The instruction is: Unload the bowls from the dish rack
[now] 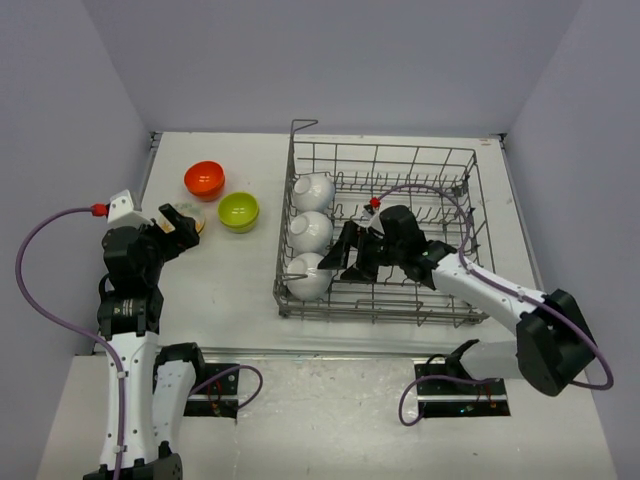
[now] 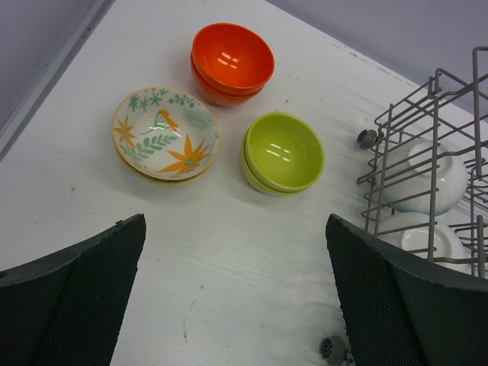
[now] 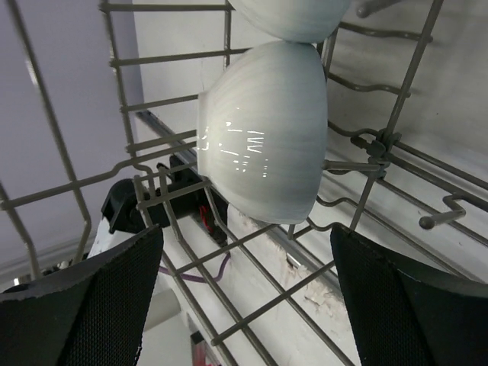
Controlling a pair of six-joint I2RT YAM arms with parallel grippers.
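The grey wire dish rack (image 1: 385, 147) stands right of centre. Three white bowls (image 1: 311, 231) stand on edge along its left side. My right gripper (image 1: 338, 268) is inside the rack, open and empty, just right of the nearest white bowl (image 1: 308, 276). In the right wrist view that bowl (image 3: 263, 141) hangs above the open gripper (image 3: 244, 297), in front of rack wires (image 3: 271, 303). My left gripper (image 1: 180, 226) is open and empty above the table. In the left wrist view it (image 2: 236, 297) faces stacked orange bowls (image 2: 232, 59), green bowls (image 2: 282, 151) and patterned bowls (image 2: 165, 134).
The rack's left wall (image 2: 427, 152), with white bowls behind it, stands just right of the left gripper. A small rack wheel (image 2: 332, 348) rests on the table by the right finger. Grey walls enclose the table on three sides. The table's left edge (image 2: 46, 72) is near the patterned bowls.
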